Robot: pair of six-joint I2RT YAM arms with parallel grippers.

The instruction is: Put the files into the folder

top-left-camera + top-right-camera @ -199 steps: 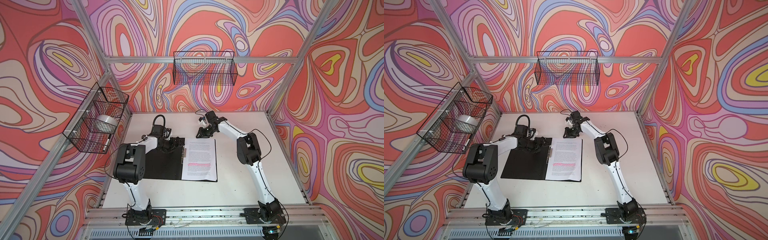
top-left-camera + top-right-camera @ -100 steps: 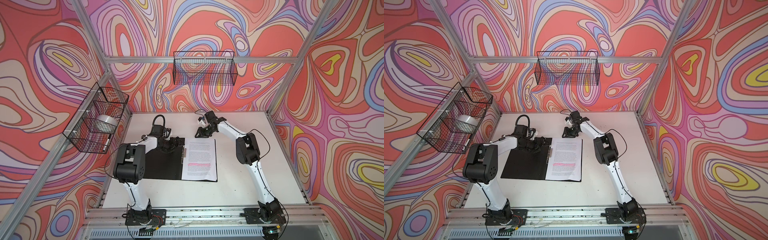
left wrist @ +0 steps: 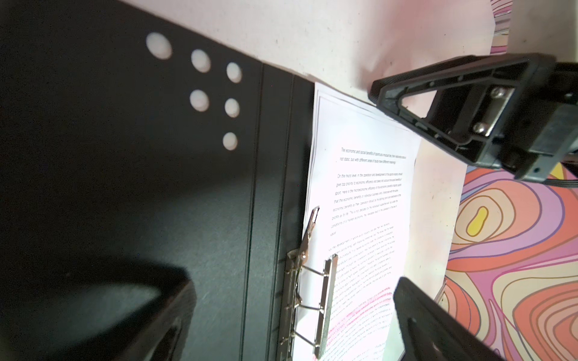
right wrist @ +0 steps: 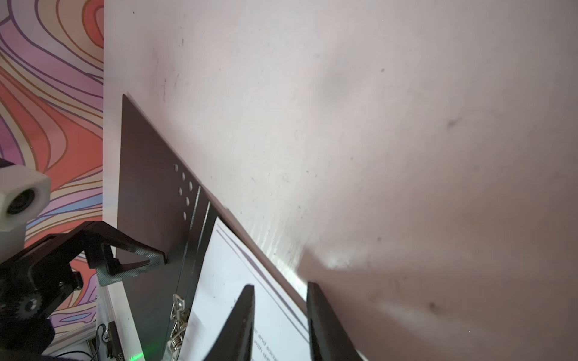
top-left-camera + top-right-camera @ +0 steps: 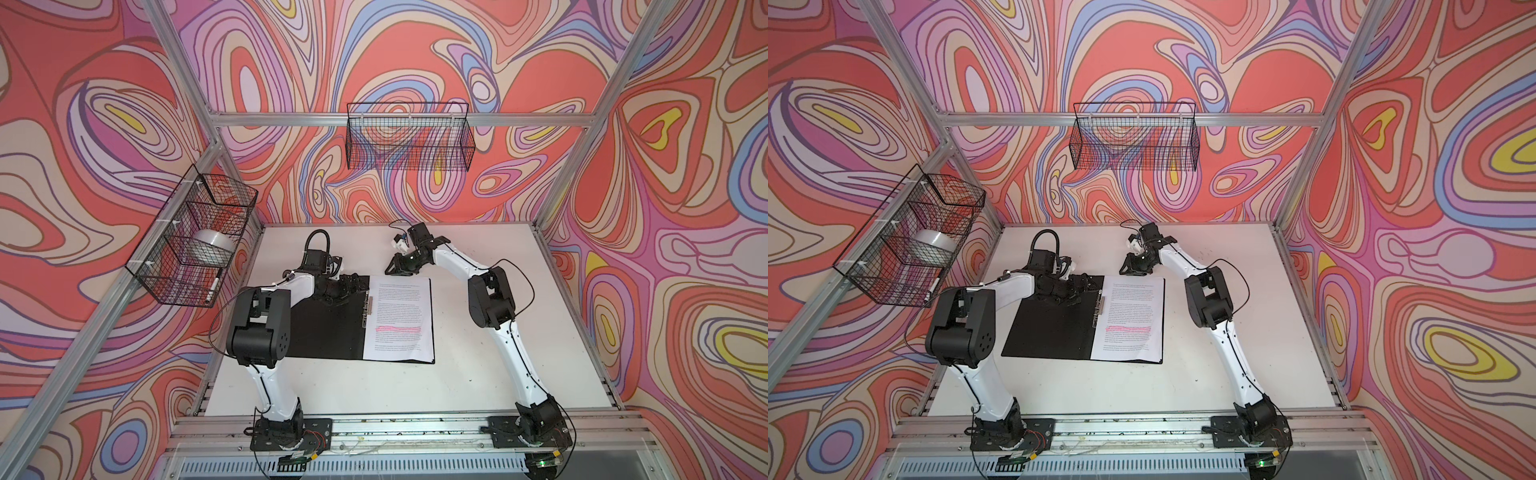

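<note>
The left gripper (image 5: 354, 286) hangs over the far edge of the folder (image 5: 324, 328), on its bare black half, its fingers (image 3: 438, 328) spread wide and holding nothing. The folder lies open and flat on the desk (image 5: 374, 386). At its spine sits the metal clip (image 5: 366, 309); I cannot tell whether it presses on the paper. The files (image 5: 399, 316) lie squared up on the folder's right half, against that clip. Just past the folder's far edge, by the sheets' far corner, the right gripper (image 5: 395, 270) hovers low with its fingers (image 4: 240, 318) a little apart and empty. To me the loading looks done and the closing is at hand. Next would be securing the sheets and swinging the bare cover over them, which calls for catching that thin cover without dragging the paper askew. Since a second ago almost nothing differs: folder, sheets and left arm lie the same, and the right gripper has merely edged left along the folder's far edge.
</note>
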